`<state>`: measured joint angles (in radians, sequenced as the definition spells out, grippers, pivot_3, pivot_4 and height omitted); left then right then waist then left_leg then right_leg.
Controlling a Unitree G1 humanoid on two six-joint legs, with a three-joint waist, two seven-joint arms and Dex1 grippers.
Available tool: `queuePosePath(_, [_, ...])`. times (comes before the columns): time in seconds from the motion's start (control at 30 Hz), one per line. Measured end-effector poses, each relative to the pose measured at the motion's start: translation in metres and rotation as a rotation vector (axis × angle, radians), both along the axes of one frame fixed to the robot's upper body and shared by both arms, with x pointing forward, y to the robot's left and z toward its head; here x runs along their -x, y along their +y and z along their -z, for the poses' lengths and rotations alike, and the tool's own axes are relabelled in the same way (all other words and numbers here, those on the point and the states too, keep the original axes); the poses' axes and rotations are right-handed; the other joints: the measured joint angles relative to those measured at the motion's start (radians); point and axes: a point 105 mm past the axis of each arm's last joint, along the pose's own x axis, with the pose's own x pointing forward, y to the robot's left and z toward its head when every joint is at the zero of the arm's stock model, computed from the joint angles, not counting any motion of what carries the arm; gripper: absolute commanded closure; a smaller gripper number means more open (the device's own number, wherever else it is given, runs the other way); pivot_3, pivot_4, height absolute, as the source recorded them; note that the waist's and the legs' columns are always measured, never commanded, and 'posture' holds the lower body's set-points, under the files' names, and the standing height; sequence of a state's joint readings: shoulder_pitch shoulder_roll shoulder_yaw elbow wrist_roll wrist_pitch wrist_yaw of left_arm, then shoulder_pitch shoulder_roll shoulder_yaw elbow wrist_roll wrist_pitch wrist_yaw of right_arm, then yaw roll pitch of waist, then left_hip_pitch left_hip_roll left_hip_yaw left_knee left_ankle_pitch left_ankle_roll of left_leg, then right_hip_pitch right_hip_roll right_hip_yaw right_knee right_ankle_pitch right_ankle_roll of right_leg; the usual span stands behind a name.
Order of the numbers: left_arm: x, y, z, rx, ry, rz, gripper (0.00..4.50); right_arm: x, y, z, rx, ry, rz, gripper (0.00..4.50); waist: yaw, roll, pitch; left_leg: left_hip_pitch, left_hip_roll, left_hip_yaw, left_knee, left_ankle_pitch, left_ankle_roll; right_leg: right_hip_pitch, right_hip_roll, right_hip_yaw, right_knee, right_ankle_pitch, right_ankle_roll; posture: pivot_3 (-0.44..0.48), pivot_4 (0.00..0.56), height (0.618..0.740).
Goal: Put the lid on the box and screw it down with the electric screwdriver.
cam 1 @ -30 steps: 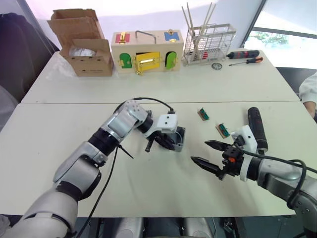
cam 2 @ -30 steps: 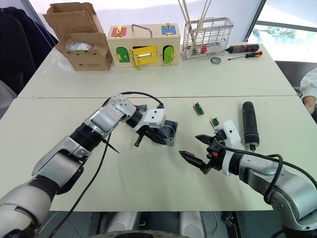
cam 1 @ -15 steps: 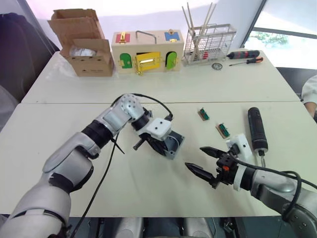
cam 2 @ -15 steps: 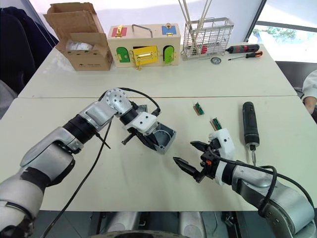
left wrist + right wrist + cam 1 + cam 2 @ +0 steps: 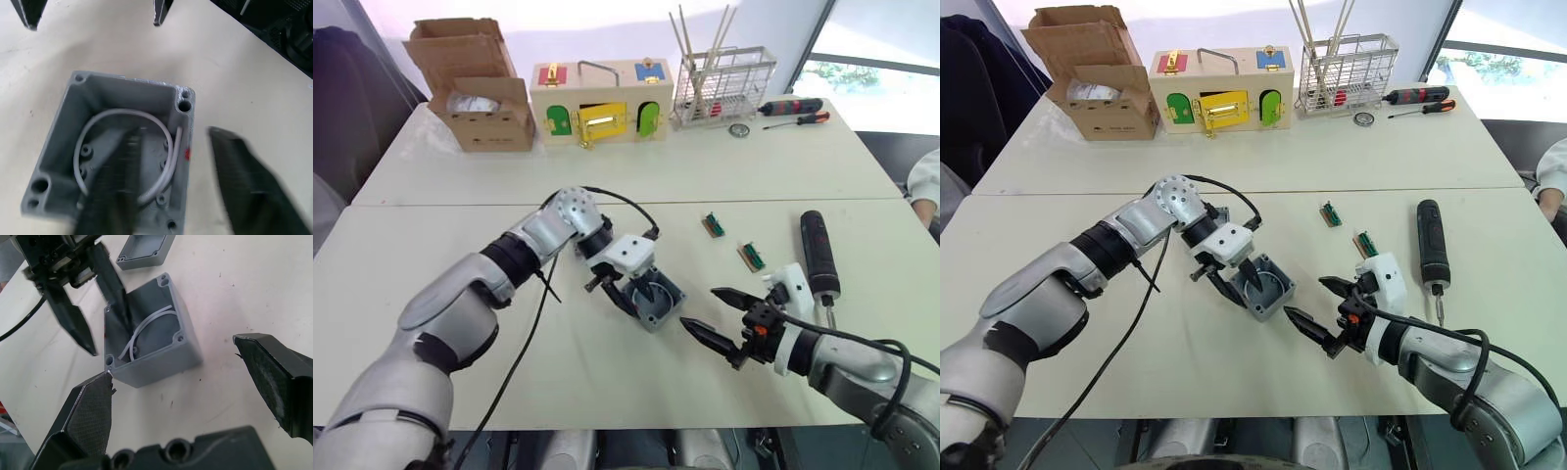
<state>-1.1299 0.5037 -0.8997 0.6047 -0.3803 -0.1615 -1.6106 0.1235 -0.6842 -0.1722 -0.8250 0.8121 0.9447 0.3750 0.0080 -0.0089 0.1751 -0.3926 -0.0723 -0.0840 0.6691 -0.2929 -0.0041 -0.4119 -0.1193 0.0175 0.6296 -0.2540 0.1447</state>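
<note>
The box [image 5: 1268, 289] sits near the centre of the frame in the head views, on the white table [image 5: 1234, 382], open side up and turned at an angle to the table edge. Inside it a loop of pale wire [image 5: 132, 147] curls around the floor; a small red mark [image 5: 187, 154] shows on one outer wall, and screw posts stand in the corners.

The left gripper [image 5: 1234, 284] is at the box: one black finger [image 5: 115, 186] reaches down into the cavity, the other [image 5: 244, 181] stands outside the wall with the red mark, so the jaws straddle that wall. Whether they actually press on it I cannot tell.

The lid [image 5: 145, 249] lies flat on the table just beyond the box, rim upward, partly hidden behind the left arm in the head views.

The right gripper [image 5: 1317, 308] hovers lower right of the box, jaws spread wide and empty, tips pointing toward the box and apart from it.

The electric screwdriver [image 5: 1430, 245] lies on the table at centre right, bit end toward the near edge, close beside the right gripper's white housing.

Two small green circuit boards [image 5: 1332, 213] lie between box and driver.

Along the top of the frame: a cardboard box [image 5: 1097, 73], a wooden box with coloured doors [image 5: 1224, 93], a wire rack [image 5: 1347, 73], two hand screwdrivers [image 5: 1420, 98].
</note>
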Motion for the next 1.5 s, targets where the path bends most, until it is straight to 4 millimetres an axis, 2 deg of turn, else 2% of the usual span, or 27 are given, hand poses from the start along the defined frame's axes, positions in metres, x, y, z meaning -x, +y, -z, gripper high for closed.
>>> queuePosePath(0.17, [-0.001, 0.014, -0.007, -0.029, -0.021, -0.029, 1.02, -0.003, -0.001, -0.004, 0.030, -0.009, -0.046, 0.00, 0.001, 0.000, 0.000, 0.000, 0.000, 0.000, 0.000, 0.000, 0.000, 0.000, 0.000, 0.000, 0.000, 0.000, 0.000, 0.000, 0.150, 0.730])
queuePosePath(0.27, [-0.010, 0.027, -0.037, 0.028, -0.045, -0.138, 1.02, -0.006, -0.008, -0.009, 0.078, -0.012, -0.080, 0.00, -0.001, 0.000, 0.000, 0.000, 0.000, 0.000, 0.000, 0.000, 0.000, 0.000, 0.000, 0.000, 0.001, 0.000, 0.000, 0.000, 0.150, 0.730])
queuePosePath(0.4, [-0.038, 0.042, -0.088, 0.215, -0.092, -0.443, 1.02, -0.010, -0.018, -0.029, 0.118, -0.048, -0.120, 0.00, -0.001, 0.000, 0.000, 0.000, 0.000, 0.000, 0.000, 0.000, 0.000, 0.000, 0.000, 0.000, 0.001, -0.001, 0.001, 0.000, 0.150, 0.730])
queuePosePath(0.5, [-0.071, 0.057, -0.105, 0.312, -0.134, -0.792, 1.02, -0.017, -0.022, -0.050, 0.143, -0.092, -0.152, 0.00, -0.002, 0.000, 0.000, 0.001, 0.000, 0.000, 0.001, 0.000, 0.000, 0.001, 0.000, 0.000, 0.001, -0.001, 0.001, 0.000, 0.150, 0.730])
queuePosePath(0.57, [-0.092, 0.070, -0.100, 0.308, -0.089, -1.069, 1.02, -0.021, -0.021, -0.062, 0.156, -0.120, -0.178, 0.00, -0.001, 0.000, 0.000, 0.001, 0.000, -0.001, 0.001, 0.000, 0.000, 0.001, 0.000, -0.001, 0.002, -0.001, 0.001, 0.000, 0.150, 0.730])
queuePosePath(0.63, [-0.104, 0.087, -0.077, 0.201, -0.011, -1.339, 1.02, -0.025, -0.015, -0.071, 0.161, -0.145, -0.218, 0.00, -0.003, 0.000, 0.000, 0.001, -0.001, 0.000, 0.001, 0.000, 0.000, 0.000, 0.000, -0.001, 0.002, -0.001, 0.002, 0.000, 0.150, 0.730])
queuePosePath(0.7, [-0.104, 0.101, -0.047, 0.074, 0.085, -1.545, 1.02, -0.028, -0.007, -0.078, 0.168, -0.164, -0.267, 0.00, -0.011, 0.000, 0.000, 0.000, -0.001, -0.001, 0.001, 0.000, 0.000, 0.000, 0.000, -0.001, 0.003, -0.001, 0.002, 0.000, 0.150, 0.730])
queuePosePath(0.77, [-0.101, 0.104, -0.026, -0.007, 0.163, -1.666, 1.02, -0.029, 0.002, -0.080, 0.180, -0.170, -0.315, 0.00, -0.014, -0.001, 0.000, -0.001, -0.001, -0.001, 0.001, 0.000, 0.000, -0.002, 0.000, -0.001, 0.003, -0.001, 0.002, 0.000, 0.150, 0.730])
queuePosePath(0.87, [-0.101, 0.104, -0.019, -0.028, 0.207, -1.775, 1.02, -0.029, 0.011, -0.078, 0.206, -0.170, -0.371, 0.00, -0.018, -0.001, 0.001, -0.004, -0.001, -0.001, 0.001, 0.004, -0.007, -0.005, 0.000, -0.001, 0.003, -0.001, 0.002, 0.000, 0.150, 0.730])
queuePosePath(0.97, [-0.102, 0.112, -0.017, -0.047, 0.191, -1.847, 1.02, -0.030, 0.014, -0.073, 0.248, -0.170, -0.398, 0.00, -0.019, -0.001, 0.001, -0.009, -0.001, 0.000, 0.001, 0.005, -0.009, -0.013, 0.000, 0.000, 0.006, -0.001, 0.002, 0.000, 0.150, 0.730])
queuePosePath(1.2, [-0.102, 0.111, -0.010, -0.070, 0.168, -1.892, 1.02, -0.032, 0.016, -0.061, 0.296, -0.168, -0.414, 0.00, -0.015, -0.002, 0.000, -0.013, -0.001, 0.000, 0.003, 0.007, -0.012, -0.018, -0.001, 0.001, 0.009, -0.001, 0.001, 0.000, 0.150, 0.730])
queuePosePath(1.3, [-0.103, 0.108, -0.006, -0.072, 0.157, -1.894, 1.79, -0.032, 0.016, -0.058, 0.297, -0.168, -0.402, 0.00, -0.012, -0.001, 0.000, -0.013, -0.001, 0.000, 0.006, 0.006, -0.011, -0.017, -0.002, 0.001, 0.012, -0.001, 0.001, 0.000, 0.150, 0.730])
queuePosePath(1.47, [-0.102, 0.093, -0.004, -0.048, 0.170, -1.850, 4.28, -0.031, 0.016, -0.058, 0.290, -0.174, -0.391, 0.00, 0.005, -0.001, -0.001, -0.014, -0.002, 0.000, 0.011, 0.006, -0.011, -0.017, -0.002, 0.001, 0.016, -0.001, 0.001, 0.000, 0.150, 0.730])
queuePosePath(1.5, [-0.102, 0.094, -0.004, -0.048, 0.169, -1.852, 4.46, -0.032, 0.015, -0.058, 0.290, -0.174, -0.387, 0.00, 0.006, -0.001, -0.001, -0.014, -0.002, 0.000, 0.011, 0.006, -0.011, -0.017, -0.002, 0.001, 0.016, -0.001, 0.001, 0.000, 0.150, 0.730])
